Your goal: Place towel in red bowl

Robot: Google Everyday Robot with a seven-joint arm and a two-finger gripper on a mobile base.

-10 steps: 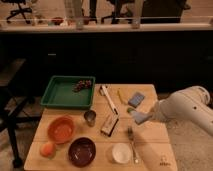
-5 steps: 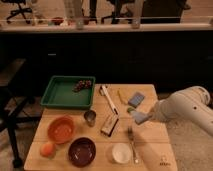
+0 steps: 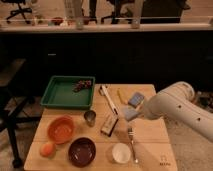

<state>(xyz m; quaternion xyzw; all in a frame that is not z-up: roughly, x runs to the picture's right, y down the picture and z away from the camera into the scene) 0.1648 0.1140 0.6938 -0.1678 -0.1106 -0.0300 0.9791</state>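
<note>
Nothing's budged since a second ago, arm and towel aside. The table (image 3: 150, 132) has its right edge partly hidden by the white arm (image 3: 175, 104), which is itself cut off at the frame's right side. The red bowl (image 3: 62, 129) sits toward the left edge, well apart from the towel (image 3: 129, 114). The towel lies right of the table's middle, at the arm's tip. The hand (image 3: 138, 113) is closed there, but I can't tell if it's pinching cloth. The towel's just a pale blob, so there's no reading its long axis.
</note>
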